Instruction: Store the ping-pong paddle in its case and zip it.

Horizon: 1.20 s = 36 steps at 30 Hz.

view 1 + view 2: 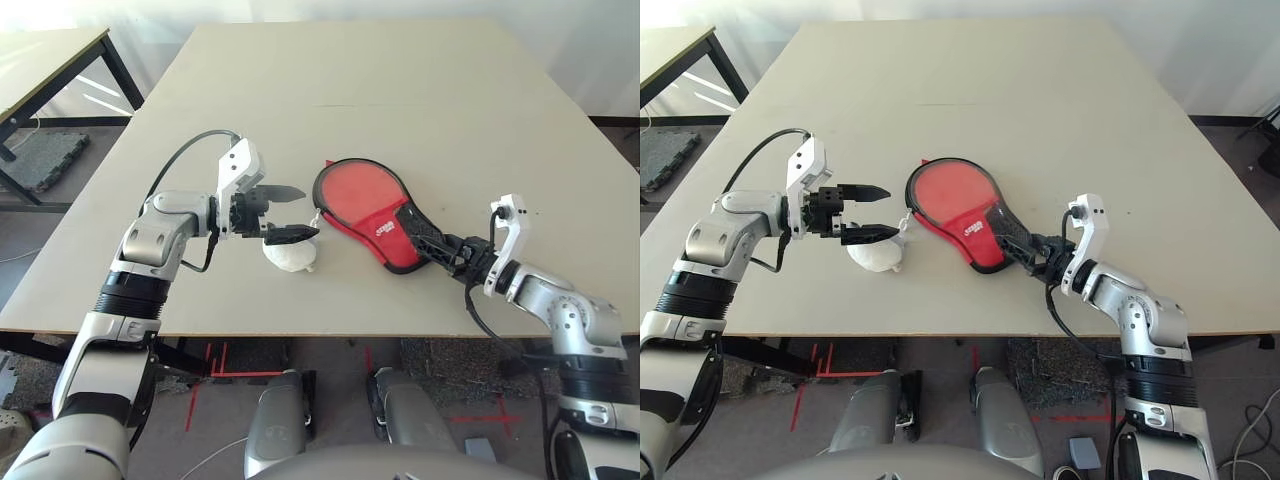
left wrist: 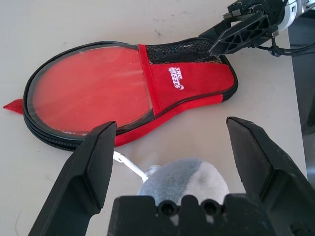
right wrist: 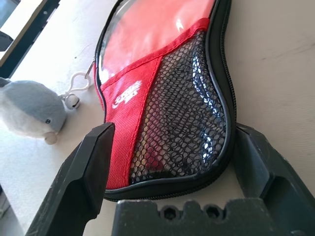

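Red case lies flat on the counter, with a robot hand at each end.

Nearest, low in the right of the head view, the right gripper [image 1: 447,250] has its fingers [image 3: 91,172] spread wide, one on each side of the narrow mesh end of the case [image 1: 365,208]; I cannot tell if they touch it. In the middle left, the left gripper [image 1: 292,212] hangs spread wide with nothing in it, over a small grey-white plush [image 1: 290,254] just beside the case's round end. A red round shape shows through the clear front of the case. The counter [image 1: 400,90] runs on to the top of the frame.
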Motion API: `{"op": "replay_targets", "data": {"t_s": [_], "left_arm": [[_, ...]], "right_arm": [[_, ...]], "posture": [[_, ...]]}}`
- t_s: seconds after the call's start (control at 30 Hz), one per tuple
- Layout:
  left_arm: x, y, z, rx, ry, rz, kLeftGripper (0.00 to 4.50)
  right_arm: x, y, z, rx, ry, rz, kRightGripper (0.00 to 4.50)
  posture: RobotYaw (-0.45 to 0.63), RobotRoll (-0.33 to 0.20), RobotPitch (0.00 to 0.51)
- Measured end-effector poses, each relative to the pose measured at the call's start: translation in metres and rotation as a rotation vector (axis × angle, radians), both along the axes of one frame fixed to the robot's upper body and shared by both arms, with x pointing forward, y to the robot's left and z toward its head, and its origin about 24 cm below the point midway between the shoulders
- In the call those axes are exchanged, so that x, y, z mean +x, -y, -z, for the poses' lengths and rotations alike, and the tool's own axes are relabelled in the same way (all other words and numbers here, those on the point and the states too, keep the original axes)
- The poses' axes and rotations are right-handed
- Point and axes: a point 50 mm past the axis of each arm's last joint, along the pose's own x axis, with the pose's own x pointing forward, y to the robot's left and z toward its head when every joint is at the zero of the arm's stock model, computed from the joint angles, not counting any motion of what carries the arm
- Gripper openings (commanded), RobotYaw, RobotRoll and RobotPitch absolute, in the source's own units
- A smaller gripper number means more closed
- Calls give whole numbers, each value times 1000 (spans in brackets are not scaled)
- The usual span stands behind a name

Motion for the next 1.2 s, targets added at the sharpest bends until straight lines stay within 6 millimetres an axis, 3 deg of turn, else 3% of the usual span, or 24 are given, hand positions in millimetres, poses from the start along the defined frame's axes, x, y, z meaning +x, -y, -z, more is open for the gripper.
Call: {"op": "replay_targets", "data": {"t_s": [0.33,0.8,1.2], "left_arm": [[-1,3,-4,2,10,10,4500],[1,-1,0,3,23,1,4500],[2,-5,4,10,24,8,4500]], "right_arm": [[-4,-3,2,33,-50,-24,120],[-30,16,2,44,-109,-41,30],[-85,44,6,50,-207,-10,30]], "posture": [[-6,0,110],[-12,0,113],[-32,0,113]]}}
